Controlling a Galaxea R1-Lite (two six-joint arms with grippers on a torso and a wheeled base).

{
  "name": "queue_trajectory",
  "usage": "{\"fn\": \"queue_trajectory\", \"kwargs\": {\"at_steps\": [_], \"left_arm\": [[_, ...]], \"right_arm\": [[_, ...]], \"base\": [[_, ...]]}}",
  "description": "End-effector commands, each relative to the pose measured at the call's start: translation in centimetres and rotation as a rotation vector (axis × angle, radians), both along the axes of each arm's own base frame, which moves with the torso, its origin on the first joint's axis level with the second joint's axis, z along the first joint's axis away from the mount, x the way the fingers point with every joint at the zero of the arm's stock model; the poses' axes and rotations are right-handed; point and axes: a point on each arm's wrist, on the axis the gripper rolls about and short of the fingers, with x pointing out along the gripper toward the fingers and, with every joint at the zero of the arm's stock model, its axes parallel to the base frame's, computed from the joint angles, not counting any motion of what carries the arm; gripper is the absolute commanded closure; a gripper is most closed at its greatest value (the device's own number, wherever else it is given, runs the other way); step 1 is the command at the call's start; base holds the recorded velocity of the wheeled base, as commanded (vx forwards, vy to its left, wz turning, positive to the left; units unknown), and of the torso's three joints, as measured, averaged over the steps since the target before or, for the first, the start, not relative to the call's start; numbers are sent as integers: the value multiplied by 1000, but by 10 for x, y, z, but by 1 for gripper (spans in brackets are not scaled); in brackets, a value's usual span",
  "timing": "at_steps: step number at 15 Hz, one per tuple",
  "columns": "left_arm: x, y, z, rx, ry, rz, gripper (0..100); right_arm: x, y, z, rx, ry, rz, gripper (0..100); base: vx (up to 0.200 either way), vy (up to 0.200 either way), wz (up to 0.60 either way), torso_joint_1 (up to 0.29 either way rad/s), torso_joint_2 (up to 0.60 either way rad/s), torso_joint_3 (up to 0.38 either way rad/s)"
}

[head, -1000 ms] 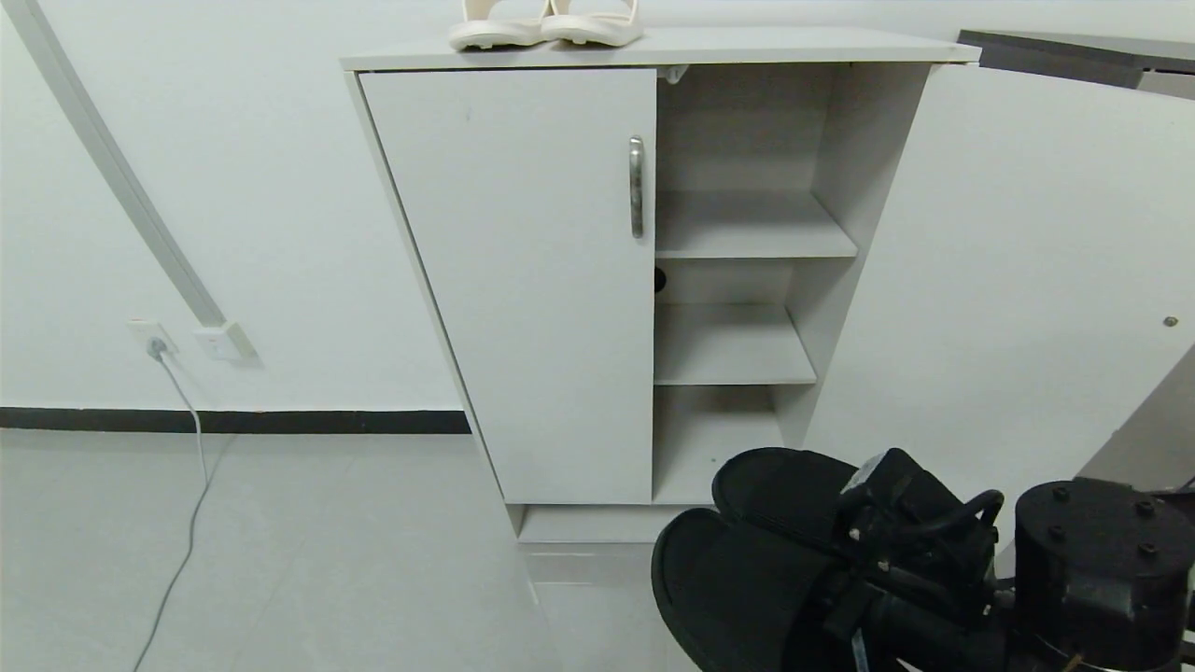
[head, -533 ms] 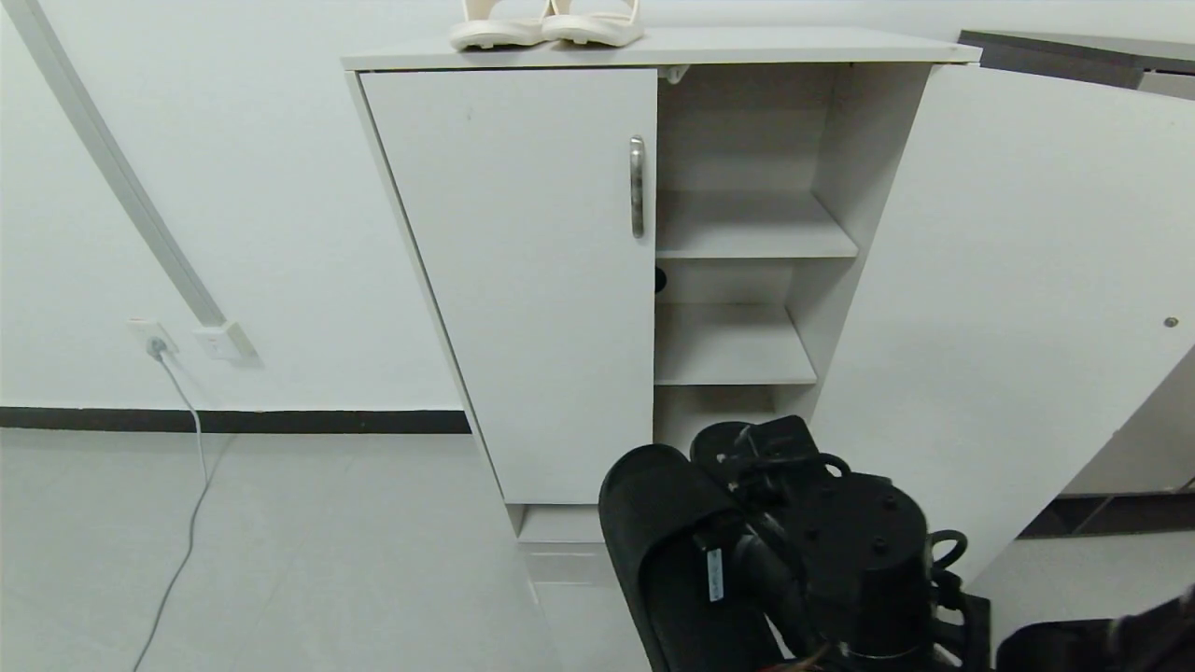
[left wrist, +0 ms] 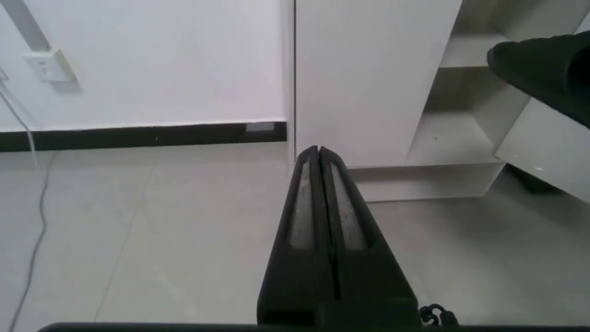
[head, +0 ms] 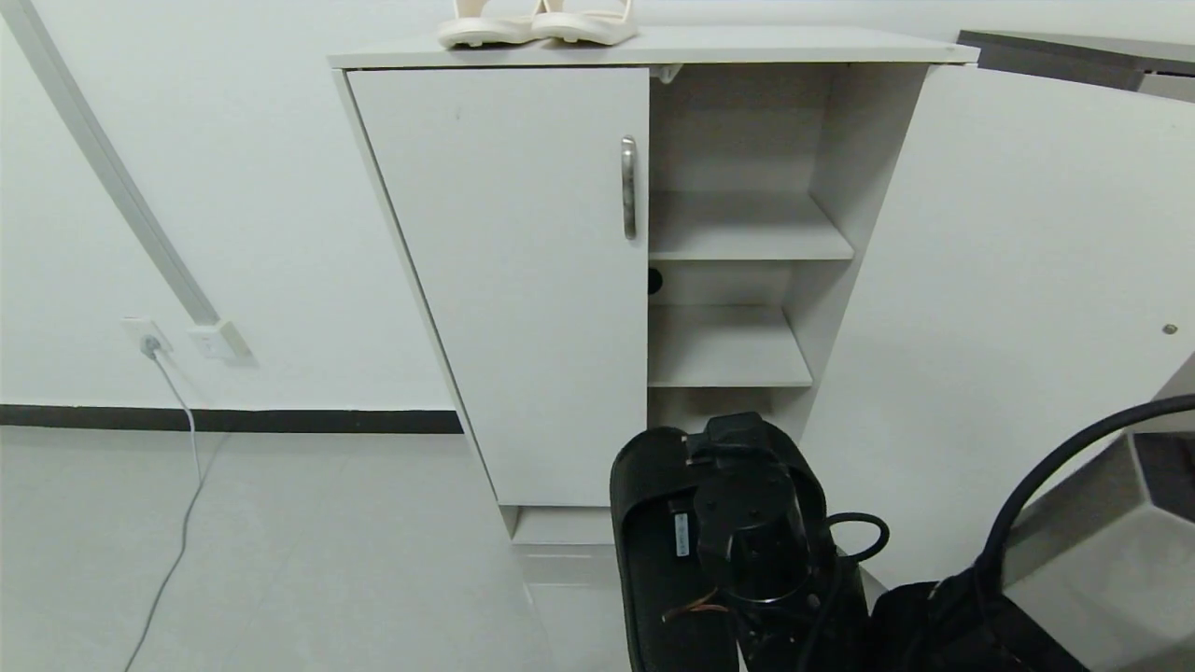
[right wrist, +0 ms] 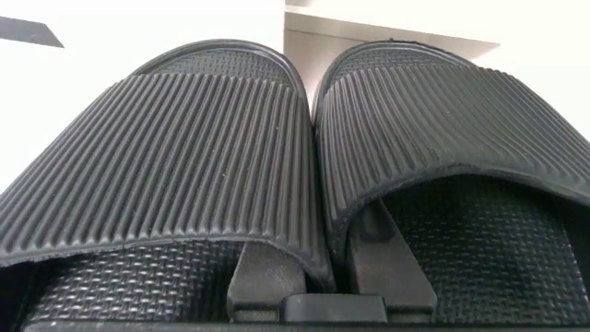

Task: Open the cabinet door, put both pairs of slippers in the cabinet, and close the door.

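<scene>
The right gripper [right wrist: 327, 277] is clenched on the black slippers [right wrist: 221, 148]. One finger is tucked under each strap, and the two inner walls are pinched together between them, so the pair rides side by side with toes pointing away from the jaws. The left gripper [left wrist: 318, 152] has its fingers pressed together on nothing and hangs low over the floor, well to the side of the load.

Just ahead of the laden jaws and slightly above them is the bottom compartment [head: 709, 406] of the cabinet [head: 840, 187]. The open door [head: 1008, 280] stands off to their right, and the closed door [head: 504, 280] is ahead on their left. High above, on the cabinet top, sit the white slippers [head: 537, 28].

The step in hand looks like stowing the first pair. Next the toes must be eased straight into the opening, clear of the closed door's edge, and only then let go (the white pair waits its turn).

From the head the wrist hides the fingertips and most of the compartment floor. The white pair is cut off at the frame's edge, and the black pair's heels cannot be made out.
</scene>
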Motion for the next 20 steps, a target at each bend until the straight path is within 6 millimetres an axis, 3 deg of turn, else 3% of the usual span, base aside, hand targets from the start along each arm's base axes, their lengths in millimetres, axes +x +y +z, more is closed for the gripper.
{"fn": "queue_trajectory", "kwargs": {"at_steps": [1,3,7,11,20], "left_arm": [[0,0,0,0,1,0,100],[0,0,0,-3,1,0,100],[0,0,0,-10,0,3,100],[0,0,0,-9,0,3,100],[0,0,0,-9,0,3,100]], "right_arm": [[8,-1,-12,-17,18,-22,100],[11,1,-16,-18,22,-24,100],[13,4,-18,-18,21,-23,100],[30,23,-38,0,1,-17,100],[42,24,-49,0,-6,-34,100]], "base": [[0,-200,0,7,2,-2],[0,-200,0,2,5,-2],[0,0,0,0,0,0],[0,0,0,0,0,0],[0,0,0,0,0,0]]}}
